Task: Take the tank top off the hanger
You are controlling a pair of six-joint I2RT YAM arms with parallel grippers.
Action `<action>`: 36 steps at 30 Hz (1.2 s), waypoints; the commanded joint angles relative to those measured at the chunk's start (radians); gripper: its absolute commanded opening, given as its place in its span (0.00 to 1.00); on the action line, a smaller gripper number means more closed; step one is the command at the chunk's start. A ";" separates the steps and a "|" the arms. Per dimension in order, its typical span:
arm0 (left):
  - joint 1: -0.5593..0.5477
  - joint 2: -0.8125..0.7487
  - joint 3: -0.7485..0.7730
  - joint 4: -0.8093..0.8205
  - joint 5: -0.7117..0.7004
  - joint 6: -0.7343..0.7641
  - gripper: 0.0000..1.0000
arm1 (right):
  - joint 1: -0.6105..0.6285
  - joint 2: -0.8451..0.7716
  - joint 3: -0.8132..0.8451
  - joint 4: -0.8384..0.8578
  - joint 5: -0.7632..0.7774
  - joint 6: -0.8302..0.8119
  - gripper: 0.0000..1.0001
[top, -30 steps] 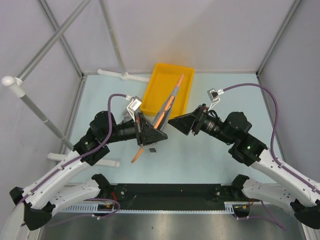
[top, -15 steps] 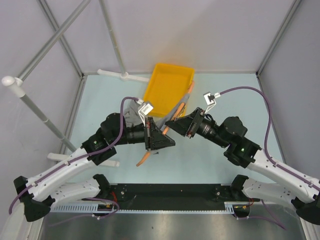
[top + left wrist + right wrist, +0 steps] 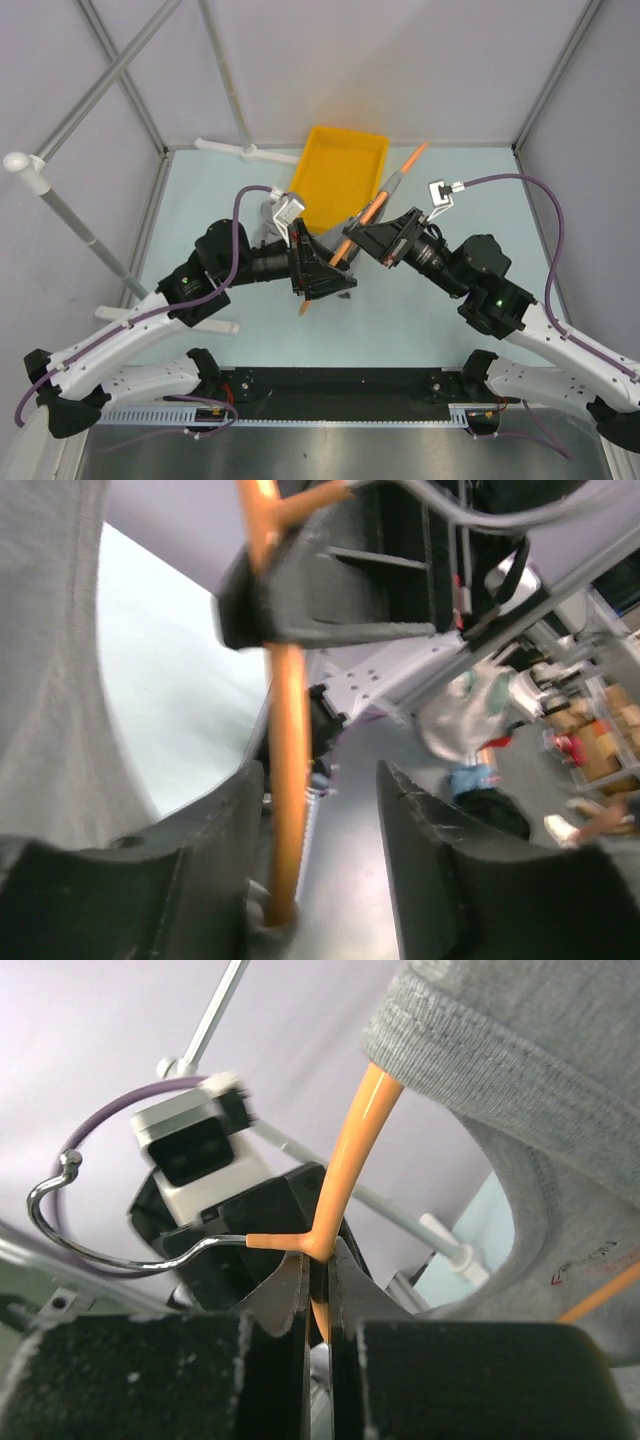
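Hanger [image 3: 372, 212] slants from above the yellow tray [image 3: 345, 131] down between both arms, tank top [image 3: 397, 182] bunched around its middle. Left wrist: left gripper [image 3: 318, 810] spread wide, with the orange bar between its fingers, perhaps touching one. Right wrist: right gripper [image 3: 318, 1260] pinched tight on the hanger's neck, grey cloth draped just above.
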State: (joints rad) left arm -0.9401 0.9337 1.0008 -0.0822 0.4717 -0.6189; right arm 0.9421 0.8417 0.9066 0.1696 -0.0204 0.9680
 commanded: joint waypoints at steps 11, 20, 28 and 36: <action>-0.015 -0.136 0.058 -0.244 -0.447 0.151 0.76 | -0.092 -0.062 0.052 -0.214 0.451 0.139 0.00; -0.143 0.017 0.140 -0.337 -0.628 0.228 0.50 | -0.204 -0.070 0.052 -0.278 0.399 0.209 0.00; -0.143 0.151 0.245 -0.369 -0.579 0.239 0.34 | -0.213 -0.078 0.048 -0.286 0.366 0.204 0.00; -0.143 0.220 0.320 -0.409 -0.616 0.223 0.34 | -0.213 -0.073 0.044 -0.277 0.329 0.204 0.00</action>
State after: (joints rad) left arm -1.0779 1.1305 1.2530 -0.4709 -0.1051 -0.4061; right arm 0.7341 0.7921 0.9108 -0.1673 0.3061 1.1564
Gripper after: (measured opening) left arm 0.327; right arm 0.050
